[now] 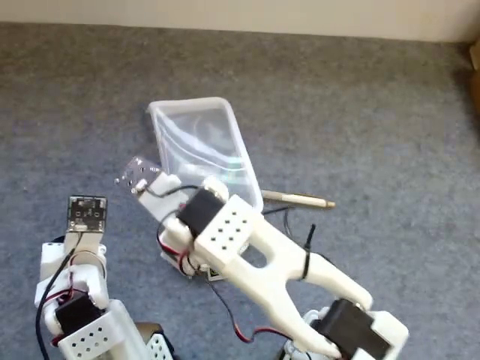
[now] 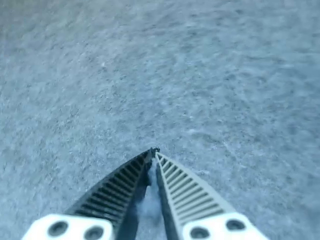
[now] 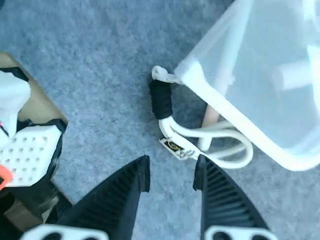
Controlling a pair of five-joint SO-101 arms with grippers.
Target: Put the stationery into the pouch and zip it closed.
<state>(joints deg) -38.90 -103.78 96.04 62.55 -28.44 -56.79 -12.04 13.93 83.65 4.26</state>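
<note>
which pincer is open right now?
The right pincer: its fingers stand apart above the white pull cord with black sleeve at the corner of the translucent plastic pouch. The left pincer is shut over grey carpet.

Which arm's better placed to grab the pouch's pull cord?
Right. The right gripper is open just short of the pull cord at the pouch corner; the left gripper is shut over bare carpet.

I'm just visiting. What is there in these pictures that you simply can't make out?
1. High view: the right arm covers the near end of the pouch, so how far it is zipped is hidden.
2. Right wrist view: the things inside the pouch are only pale shapes through the plastic, and the picture's edge cuts them off.
3. Right wrist view: the tag on the zip cord is too small to read.
</note>
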